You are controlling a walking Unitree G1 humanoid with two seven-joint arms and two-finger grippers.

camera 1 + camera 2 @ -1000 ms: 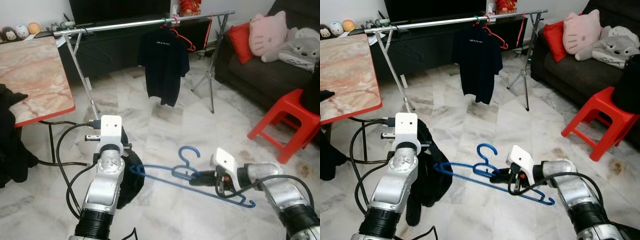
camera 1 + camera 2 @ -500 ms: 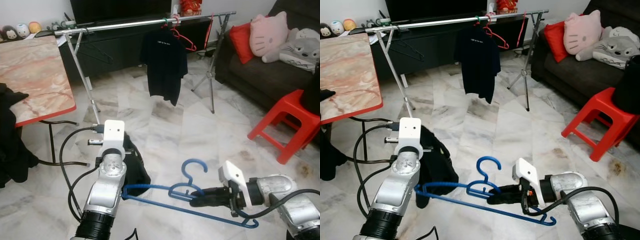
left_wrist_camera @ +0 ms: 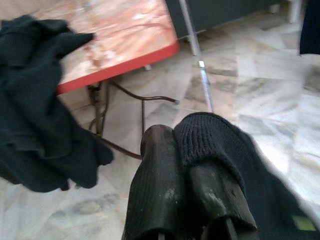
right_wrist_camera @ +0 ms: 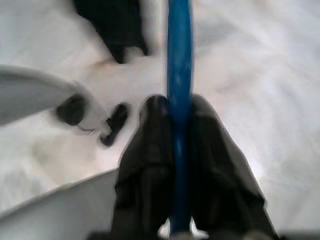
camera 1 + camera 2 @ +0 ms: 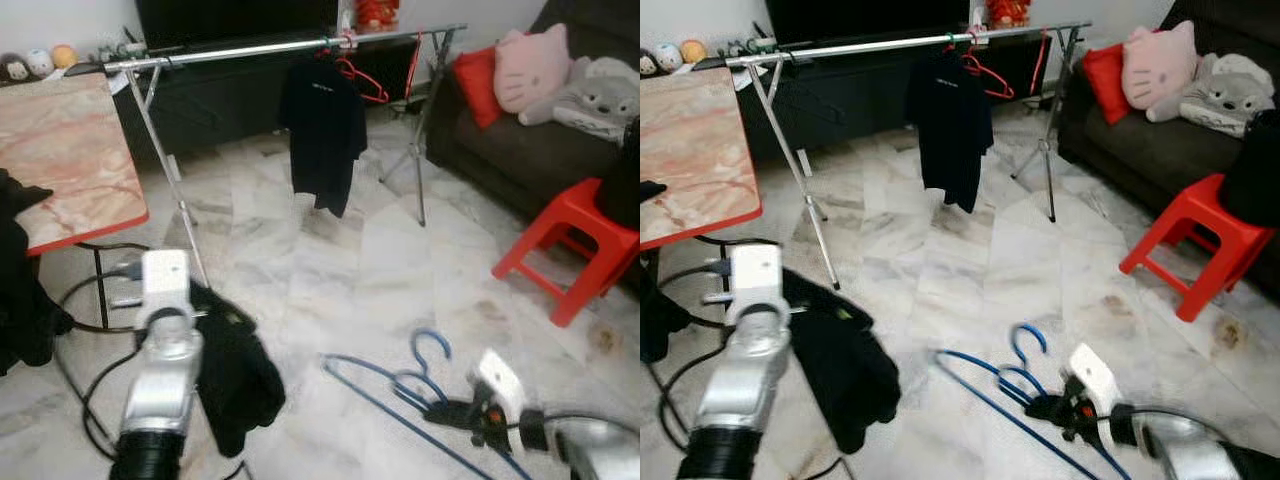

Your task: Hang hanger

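Gripping blue hanger (image 5: 1012, 385), right tool (image 5: 1048, 408) sits well short of rail (image 5: 890, 42).

The thin plastic hanger (image 5: 400, 385) was bright blue. The right tool (image 4: 180, 150) had black fingers, and its arm was silver with a white housing. The left tool (image 3: 192, 185) was likewise black, and the knitted garment (image 5: 235, 375) draped over it was black with a small yellow-green tag. The polished stone floor (image 5: 330, 270) was pale grey-white marble with darker veining. The bench (image 5: 55, 160) had a pink-orange marbled top with a red edge. The metal clothes rail (image 5: 250, 47) was silver; a black T-shirt (image 5: 322, 130) with faint pale lettering and a red wire hanger (image 5: 362, 80) hung there. The plastic stool (image 5: 570, 245) was red, the sofa (image 5: 520, 150) dark brown with a red cushion (image 5: 478, 85).
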